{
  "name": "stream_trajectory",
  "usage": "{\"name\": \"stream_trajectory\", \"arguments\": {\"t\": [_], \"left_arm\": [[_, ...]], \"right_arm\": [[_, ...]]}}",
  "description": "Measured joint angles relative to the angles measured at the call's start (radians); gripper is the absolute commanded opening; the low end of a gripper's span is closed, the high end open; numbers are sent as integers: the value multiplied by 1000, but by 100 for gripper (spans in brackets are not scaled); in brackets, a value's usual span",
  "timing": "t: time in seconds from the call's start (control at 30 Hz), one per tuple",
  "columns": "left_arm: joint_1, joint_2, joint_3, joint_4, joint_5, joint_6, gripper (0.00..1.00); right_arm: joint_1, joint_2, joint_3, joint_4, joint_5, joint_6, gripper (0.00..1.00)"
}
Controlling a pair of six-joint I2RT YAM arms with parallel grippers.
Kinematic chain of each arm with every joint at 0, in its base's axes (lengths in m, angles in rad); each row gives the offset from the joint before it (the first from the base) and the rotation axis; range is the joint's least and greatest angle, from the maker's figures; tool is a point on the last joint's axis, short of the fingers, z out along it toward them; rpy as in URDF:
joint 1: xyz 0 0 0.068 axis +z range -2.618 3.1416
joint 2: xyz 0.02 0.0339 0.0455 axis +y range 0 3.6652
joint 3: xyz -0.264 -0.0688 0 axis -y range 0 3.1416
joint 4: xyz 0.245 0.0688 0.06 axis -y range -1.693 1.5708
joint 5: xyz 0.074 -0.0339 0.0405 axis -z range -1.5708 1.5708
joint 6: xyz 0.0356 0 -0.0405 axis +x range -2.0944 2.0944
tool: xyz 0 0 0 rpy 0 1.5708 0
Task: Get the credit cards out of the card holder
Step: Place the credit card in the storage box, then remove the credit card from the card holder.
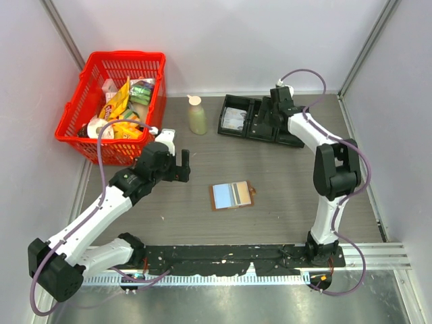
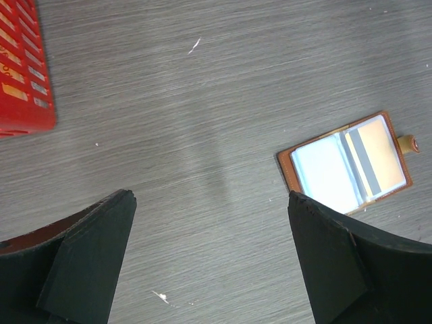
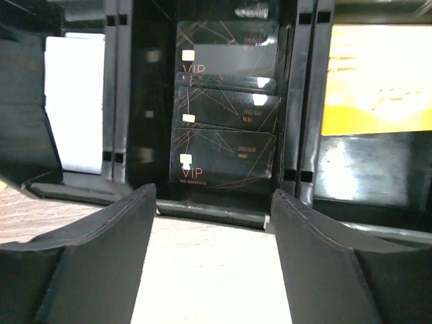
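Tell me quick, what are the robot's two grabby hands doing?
Left gripper: open, holding nothing, above the table near the card holder.
Right gripper: open, holding nothing, at the black tray.

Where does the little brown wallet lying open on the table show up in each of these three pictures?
Top external: small brown leather card holder lies open at table centre.
Left wrist: it sits at the right edge, above the right finger.
Right wrist: not in it.
Shared landmark: the red plastic basket, at the left wrist view's upper left.
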Motion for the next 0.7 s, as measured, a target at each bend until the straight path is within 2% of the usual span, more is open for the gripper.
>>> {"name": "stream_trajectory", "arguments": {"t": [0.17, 0.33, 0.57, 0.7], "left_arm": [[0, 0, 0, -2, 29, -6, 100], [-14, 27, 11, -7, 71, -37, 99], [-110, 63, 30, -6, 93, -136, 96], [-161, 81, 29, 20, 92, -224, 97]], "right_arm": [[36, -146, -44, -30, 34, -53, 80], [146, -348, -174, -31, 37, -90, 80], [342, -559, -397, -45, 2, -90, 75], [403, -631, -530, -34, -41, -57, 74]]}}
